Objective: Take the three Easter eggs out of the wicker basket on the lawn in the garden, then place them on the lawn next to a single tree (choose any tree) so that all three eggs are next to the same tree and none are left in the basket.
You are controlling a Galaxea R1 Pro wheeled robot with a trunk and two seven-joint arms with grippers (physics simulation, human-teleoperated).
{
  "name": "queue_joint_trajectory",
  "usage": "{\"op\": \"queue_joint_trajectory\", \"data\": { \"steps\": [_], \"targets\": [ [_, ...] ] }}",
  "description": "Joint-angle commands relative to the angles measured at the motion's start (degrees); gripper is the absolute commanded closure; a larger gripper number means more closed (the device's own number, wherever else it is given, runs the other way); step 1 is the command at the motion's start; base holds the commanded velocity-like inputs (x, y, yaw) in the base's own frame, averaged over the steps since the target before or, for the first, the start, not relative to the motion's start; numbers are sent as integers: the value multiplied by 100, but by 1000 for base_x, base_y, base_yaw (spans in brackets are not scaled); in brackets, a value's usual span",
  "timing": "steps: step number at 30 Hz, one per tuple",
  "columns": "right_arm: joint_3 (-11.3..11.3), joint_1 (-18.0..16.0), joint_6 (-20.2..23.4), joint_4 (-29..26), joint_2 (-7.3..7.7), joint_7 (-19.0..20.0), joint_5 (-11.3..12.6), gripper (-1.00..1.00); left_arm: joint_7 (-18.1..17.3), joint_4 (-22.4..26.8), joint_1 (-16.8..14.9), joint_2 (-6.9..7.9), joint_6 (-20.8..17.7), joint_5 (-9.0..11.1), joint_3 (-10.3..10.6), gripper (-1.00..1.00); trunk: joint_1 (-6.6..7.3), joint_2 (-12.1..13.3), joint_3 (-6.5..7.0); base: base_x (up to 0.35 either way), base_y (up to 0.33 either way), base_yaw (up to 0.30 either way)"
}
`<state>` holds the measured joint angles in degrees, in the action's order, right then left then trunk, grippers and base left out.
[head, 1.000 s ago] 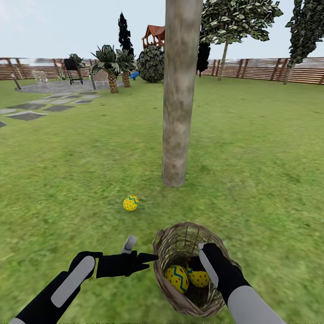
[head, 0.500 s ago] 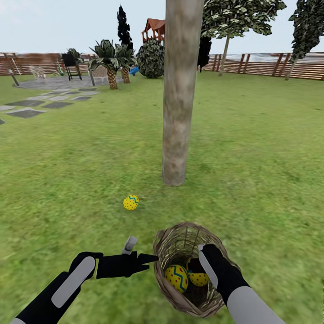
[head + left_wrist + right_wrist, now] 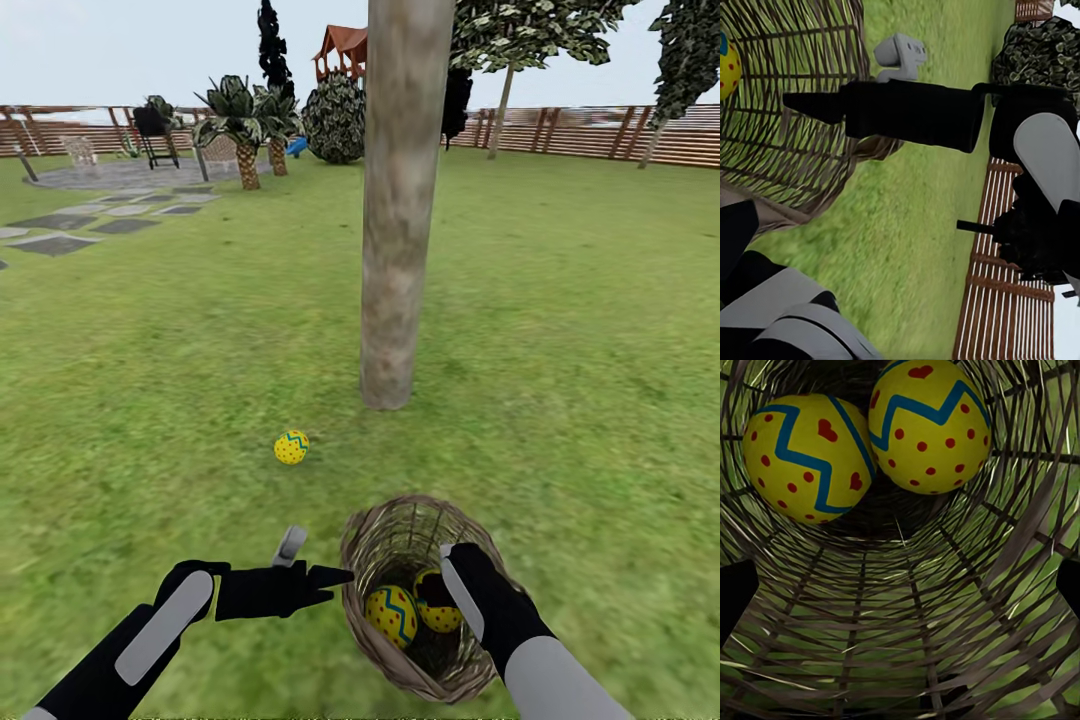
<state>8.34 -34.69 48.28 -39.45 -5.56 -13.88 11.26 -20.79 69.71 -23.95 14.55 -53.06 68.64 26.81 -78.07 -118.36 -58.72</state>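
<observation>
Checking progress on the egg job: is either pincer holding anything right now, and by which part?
Nothing is held. The right pincer is open inside the basket, short of the two eggs. The left pincer hangs empty beside the basket.

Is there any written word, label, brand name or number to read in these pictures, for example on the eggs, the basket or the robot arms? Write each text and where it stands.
None: no readable text in any view.
The Easter eggs carry only blue zigzag bands, red dots and small red hearts.
The wicker basket, the tree and the arms bear no lettering.
</observation>
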Motion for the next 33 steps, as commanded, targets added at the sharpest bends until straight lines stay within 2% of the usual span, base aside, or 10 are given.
{"op": "queue_joint_trajectory", "data": {
  "steps": [1,15,18,19,20,22,26,29,33],
  "targets": [
    [19,-3,16,-7,3,-54,60,-100,-30,-1,-4,4,-4,-16,8,-100,1,-2,-14,0,0,0],
    [22,-3,15,-10,-6,-54,60,-100,-30,-6,-5,28,-11,-10,-32,-100,1,-2,-145,0,0,0],
    [23,-3,15,-10,-2,-54,60,-100,-31,-16,-5,80,-11,-21,-99,-100,1,-2,-173,0,0,0],
    [25,-3,15,-10,0,-54,60,-100,-31,-28,-5,101,-20,-24,-271,-100,1,-2,-182,0,0,0],
    [26,-3,15,-10,-2,-54,60,-100,-31,-32,-5,144,-27,-25,-443,-100,1,-2,-192,0,0,0],
    [27,-3,15,-10,-2,-54,60,-100,-35,-34,-5,254,-33,-20,-614,-100,1,-2,-210,0,0,0],
    [27,-3,15,-10,-5,-54,60,-100,-106,-17,-5,573,-37,-12,-791,-100,1,-2,-248,0,0,0],
    [28,-3,15,-10,-6,-54,60,-100,-598,-29,-5,798,-41,-16,-1032,-100,1,-2,-276,0,0,0],
    [28,-3,15,-10,-6,-54,60,-100,-950,-35,-5,991,-44,-17,-1128,-100,1,-2,-313,0,0,0]
  ]
}}
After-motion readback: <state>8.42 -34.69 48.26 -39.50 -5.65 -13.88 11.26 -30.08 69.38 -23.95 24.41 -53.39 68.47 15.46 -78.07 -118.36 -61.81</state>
